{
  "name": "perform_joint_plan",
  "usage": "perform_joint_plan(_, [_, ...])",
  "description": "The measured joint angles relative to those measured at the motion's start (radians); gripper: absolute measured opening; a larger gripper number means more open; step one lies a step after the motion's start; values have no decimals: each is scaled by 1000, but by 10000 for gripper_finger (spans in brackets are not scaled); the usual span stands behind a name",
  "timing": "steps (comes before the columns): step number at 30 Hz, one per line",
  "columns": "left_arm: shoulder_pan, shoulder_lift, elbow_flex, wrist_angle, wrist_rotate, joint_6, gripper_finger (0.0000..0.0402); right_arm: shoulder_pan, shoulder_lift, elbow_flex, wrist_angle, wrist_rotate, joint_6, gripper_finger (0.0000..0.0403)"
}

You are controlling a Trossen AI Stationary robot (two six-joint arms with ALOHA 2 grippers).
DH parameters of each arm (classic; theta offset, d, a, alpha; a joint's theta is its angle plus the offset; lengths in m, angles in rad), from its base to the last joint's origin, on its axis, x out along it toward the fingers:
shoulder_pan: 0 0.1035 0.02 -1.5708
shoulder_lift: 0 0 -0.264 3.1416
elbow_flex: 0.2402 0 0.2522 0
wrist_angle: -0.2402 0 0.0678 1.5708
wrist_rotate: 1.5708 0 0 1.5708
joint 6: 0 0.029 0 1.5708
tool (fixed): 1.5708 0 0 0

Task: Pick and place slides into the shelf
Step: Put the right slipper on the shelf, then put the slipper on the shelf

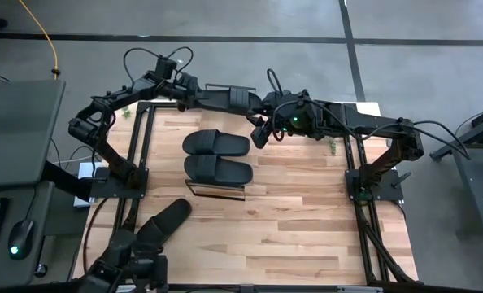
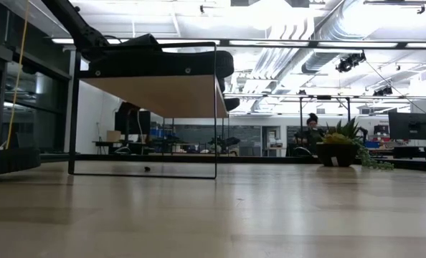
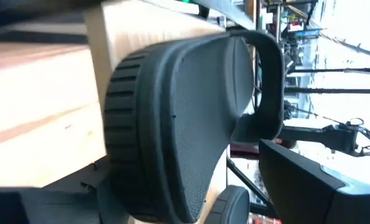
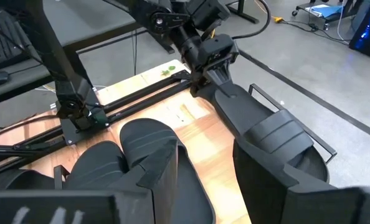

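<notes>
Nearby, right pincer (image 1: pixel 260 134) flanks slide (image 1: pixel 229 97).

- The slatted wooden tabletop (image 1: pixel 306 220) carries the shelf (image 1: pixel 219 190), whose black frame stands near the middle, toward the far edge.
- One slide (image 1: pixel 162 224) lies directly on the wood near the front-left corner.
- A potted plant (image 2: pixel 342 147) stands by the right edge.

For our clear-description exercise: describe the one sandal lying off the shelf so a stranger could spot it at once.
In the high view, go to the lower-left corner of the wooden table. One black slide lies there diagonally, alone on the tabletop; two others sit side by side on the shelf, a fourth is on it too, between the left gripper's open fingers.
</notes>
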Motion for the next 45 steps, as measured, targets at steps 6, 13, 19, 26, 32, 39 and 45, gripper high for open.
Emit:
perform_joint_plan(6, [7,2,11,-7,10,0,298,0,0,0,0,0,46,146])
perform_joint_plan(13, [23,2,11,-7,16,9,299,8,0,0,-1,-3,49,146])
perform_joint_plan(19, [67,-7,12,-58,61,31,299,9,0,0,-1,-3,70,146])
perform_joint_plan(26, [64,-34,13,-258,69,172,299,9,1,0,-2,-3,70,146])
perform_joint_plan(32, [54,-103,12,-373,96,275,299,9,1,0,-2,-4,69,146])
perform_joint_plan(39, [33,-198,58,-355,89,264,299,7,2,0,-2,-7,71,146])
perform_joint_plan(45, [12,-280,99,-342,98,211,299,7,2,0,-5,-40,103,146])
